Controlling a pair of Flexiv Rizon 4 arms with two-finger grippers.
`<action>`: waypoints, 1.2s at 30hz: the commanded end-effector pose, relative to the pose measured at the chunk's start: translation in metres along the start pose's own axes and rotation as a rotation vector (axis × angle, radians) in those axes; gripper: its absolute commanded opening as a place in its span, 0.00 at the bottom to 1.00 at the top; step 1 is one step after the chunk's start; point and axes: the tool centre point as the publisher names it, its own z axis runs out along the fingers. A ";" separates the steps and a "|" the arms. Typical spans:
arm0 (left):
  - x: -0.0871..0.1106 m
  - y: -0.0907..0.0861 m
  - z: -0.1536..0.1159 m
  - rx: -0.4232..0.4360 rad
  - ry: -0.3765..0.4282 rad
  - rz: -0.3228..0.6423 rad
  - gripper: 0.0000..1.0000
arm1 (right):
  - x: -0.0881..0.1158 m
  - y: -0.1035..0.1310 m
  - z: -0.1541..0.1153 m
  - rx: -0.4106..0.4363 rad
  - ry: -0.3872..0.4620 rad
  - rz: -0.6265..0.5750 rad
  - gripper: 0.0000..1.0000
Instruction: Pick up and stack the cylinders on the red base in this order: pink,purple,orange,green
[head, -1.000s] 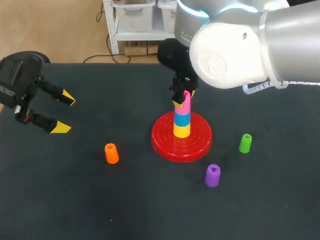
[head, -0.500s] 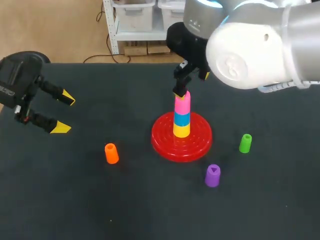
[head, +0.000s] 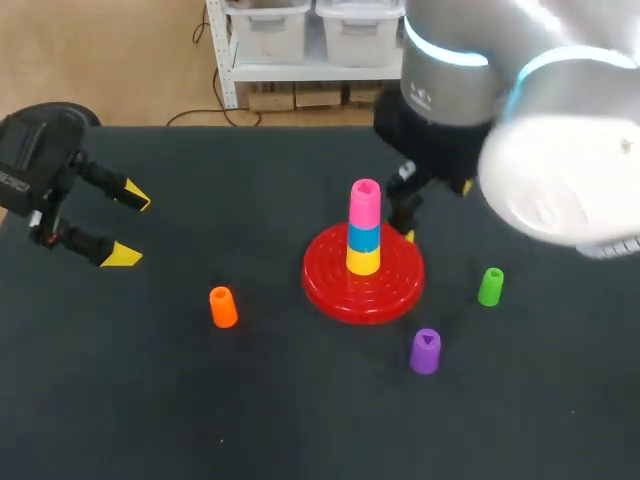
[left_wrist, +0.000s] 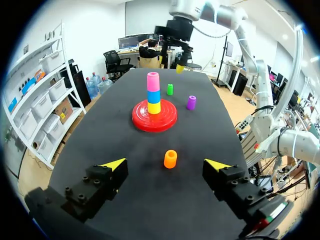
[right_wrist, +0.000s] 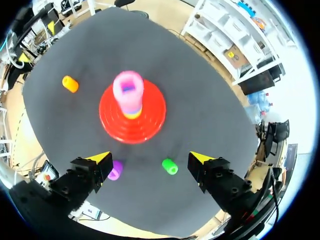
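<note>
The red base carries a stack of yellow, blue and, topmost, the pink cylinder. My right gripper hangs just right of the stack, above it, open and holding nothing. In the right wrist view the gripper looks down on the pink cylinder and the base. The purple cylinder stands in front of the base, the green cylinder to its right, the orange cylinder to its left. My left gripper is open at the table's far left.
In the left wrist view the orange cylinder stands ahead of my left gripper, with the base beyond it. The green cylinder and purple cylinder stand on the table beneath my right gripper's fingers.
My right gripper opened and let go of the pink cylinder on the stack, then lifted and swung to the right. The left arm has not moved.
</note>
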 end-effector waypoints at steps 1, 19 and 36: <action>0.001 0.000 0.000 0.000 -0.002 0.002 1.00 | 0.020 0.009 0.015 0.002 -0.085 0.010 1.00; 0.001 0.000 0.000 0.000 -0.002 0.002 1.00 | 0.034 0.033 0.062 -0.055 -0.042 -0.064 1.00; 0.001 0.000 0.000 0.000 -0.002 0.002 1.00 | 0.050 0.037 0.047 -0.077 -0.057 -0.082 1.00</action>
